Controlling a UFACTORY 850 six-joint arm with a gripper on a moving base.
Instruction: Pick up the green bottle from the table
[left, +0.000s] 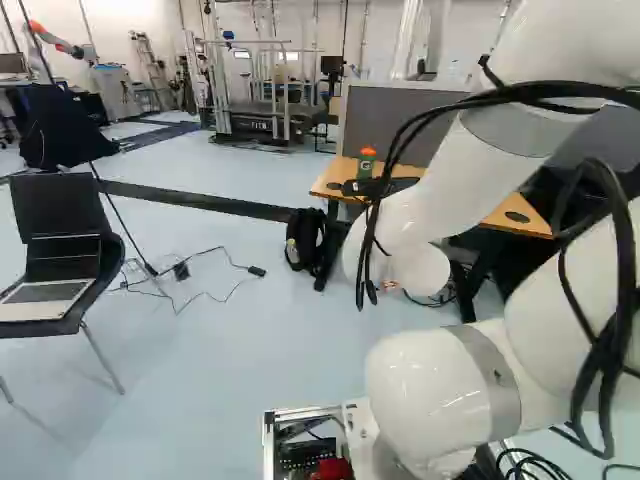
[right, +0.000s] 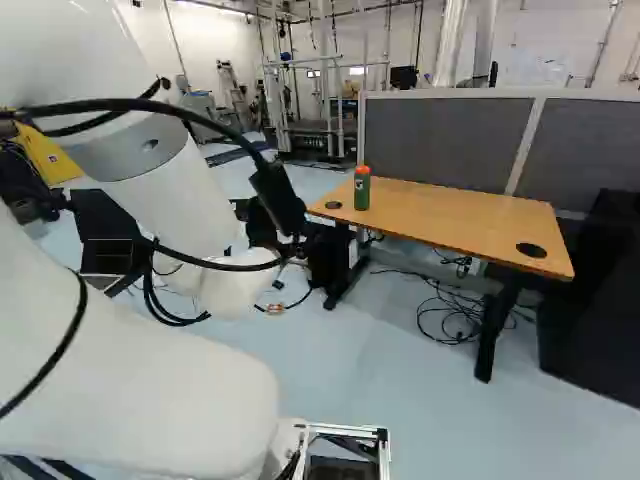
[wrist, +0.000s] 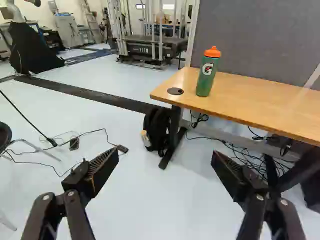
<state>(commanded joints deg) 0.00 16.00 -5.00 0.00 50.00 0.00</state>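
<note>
The black two-fingered gripper (wrist: 165, 157) was held open, its fingers spread wide apart. Ahead of it, the green bottle with an orange cap (wrist: 206, 79) was seen standing upright on the light-brown wooden table (wrist: 250, 95), beside a round black grommet (wrist: 175, 91). Behind the table, a grey partition (right: 440, 140) was seen.

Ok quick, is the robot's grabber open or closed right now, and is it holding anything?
Gripper: open, its two fingers wide apart, holding nothing; the green bottle stands on the table.
</note>
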